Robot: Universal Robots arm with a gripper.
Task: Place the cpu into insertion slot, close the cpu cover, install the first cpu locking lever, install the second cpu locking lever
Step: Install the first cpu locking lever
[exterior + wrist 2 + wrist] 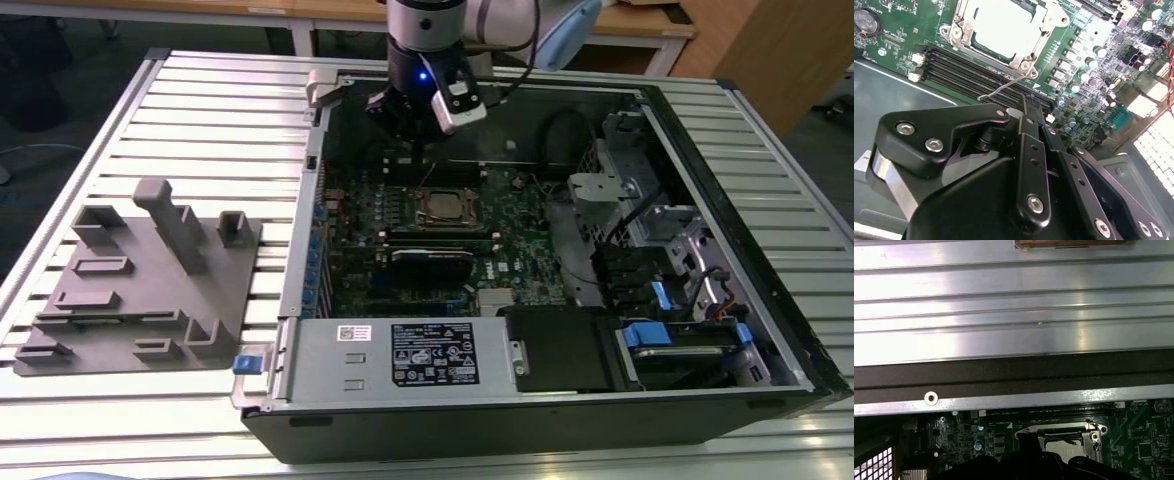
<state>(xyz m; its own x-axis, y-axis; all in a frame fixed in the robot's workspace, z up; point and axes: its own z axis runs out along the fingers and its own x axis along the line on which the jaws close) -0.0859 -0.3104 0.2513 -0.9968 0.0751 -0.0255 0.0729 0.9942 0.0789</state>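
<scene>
Exterior view: one black tower computer case (534, 420), side panel off, lies flat on one slatted aluminium worktop (200, 110). One grey moulded fixture block (134, 290) with several upright posts sits on the slats at the exterior view's left, just beside the case. One robot arm reaches down into the far part of the case. Its black pincer (414, 140) hangs over the green circuit board (521, 240), just beyond the socket.

One cpu, a flat square chip with a dull grey metal top (447, 207), is seated in the single silver-rimmed square insertion slot (1026, 66). One cpu cover, a thin silvery frame with a square window (991, 50), lies down flat over it, and the chip's pale top (1001, 22) shows through the window. The first wrist view gives the same: chip (1071, 450) inside the frame (1094, 432).

Second wrist view: the pincer (1026, 102) tips look pressed together, with nothing pinched between them. One thin bent-wire locking lever (1001, 90) juts out from the socket corner, crossing a bank of long black memory slots (959, 67). Its free end is near the pincer tips; whether they touch cannot be told. One round silver coin cell (866, 20) sits on the board, well apart from the socket.
</scene>
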